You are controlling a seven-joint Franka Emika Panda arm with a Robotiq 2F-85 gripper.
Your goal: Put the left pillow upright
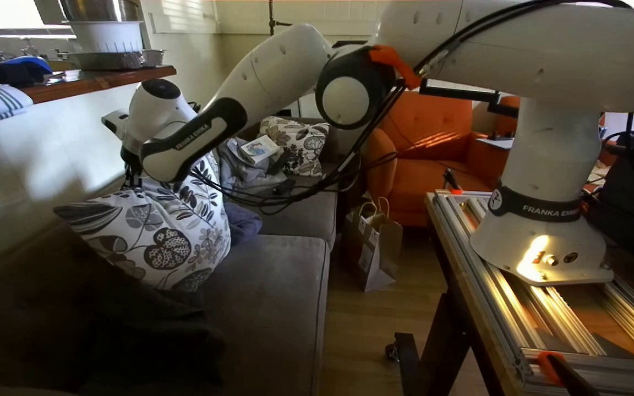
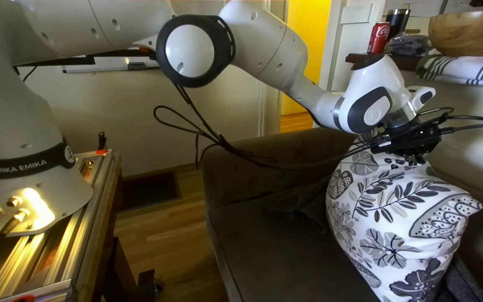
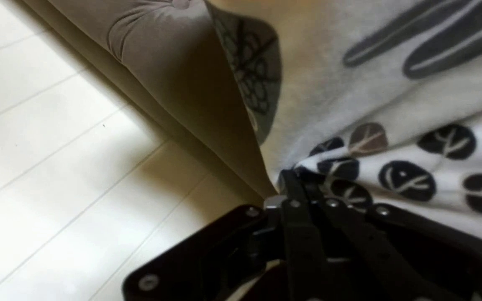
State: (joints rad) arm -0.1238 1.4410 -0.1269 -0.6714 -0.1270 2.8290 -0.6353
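Observation:
A white pillow with grey, black and brown leaf prints stands tilted on the grey couch in both exterior views (image 1: pixel 168 236) (image 2: pixel 396 214). My gripper (image 1: pixel 132 180) is at the pillow's top edge, seen also from another side (image 2: pixel 416 159). In the wrist view the fingers (image 3: pixel 301 175) are shut on a fold of the pillow's fabric (image 3: pixel 375 96), and creases run out from the fingertips. The pillow's lower edge is on the couch seat (image 1: pixel 273 286). The fingertips themselves are partly hidden by the cloth.
A second patterned pillow (image 1: pixel 306 143), a grey blanket (image 1: pixel 240 170) and a book (image 1: pixel 260 148) lie farther along the couch. A dark cloth (image 1: pixel 152 324) lies beside the held pillow. A wooden shelf (image 1: pixel 102 81) with dishes juts from the wall near the arm. Cables (image 2: pixel 233 147) hang from the arm.

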